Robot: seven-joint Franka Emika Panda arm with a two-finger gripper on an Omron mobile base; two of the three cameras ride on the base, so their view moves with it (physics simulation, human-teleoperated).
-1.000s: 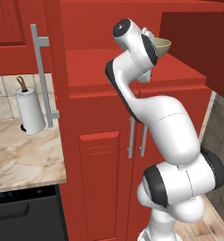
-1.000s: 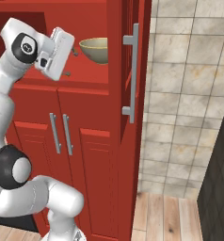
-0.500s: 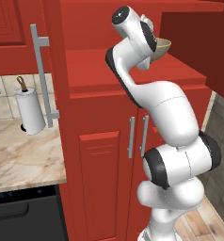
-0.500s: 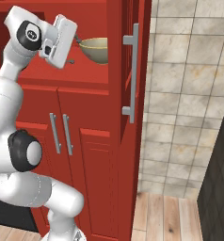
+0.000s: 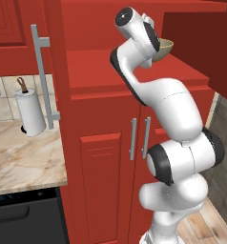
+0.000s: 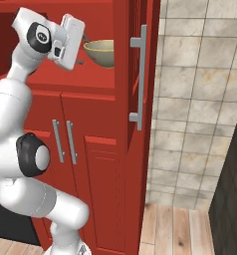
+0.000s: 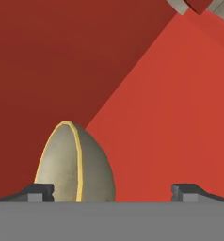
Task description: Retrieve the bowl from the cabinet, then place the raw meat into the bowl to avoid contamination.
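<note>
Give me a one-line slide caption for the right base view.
Robot arm reaching its gripper toward the olive-tan bowl on the open shelf of the red cabinet.

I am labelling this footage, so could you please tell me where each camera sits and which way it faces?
Left base view: behind the arm's left, facing the tall red panelled cabinet; white arm rises at right.
Right base view: behind its right, same cabinet; arm at left.
Hand view: on the hand, looking along the open gripper into the shelf.
All three share the round pale olive-tan bowl.
</note>
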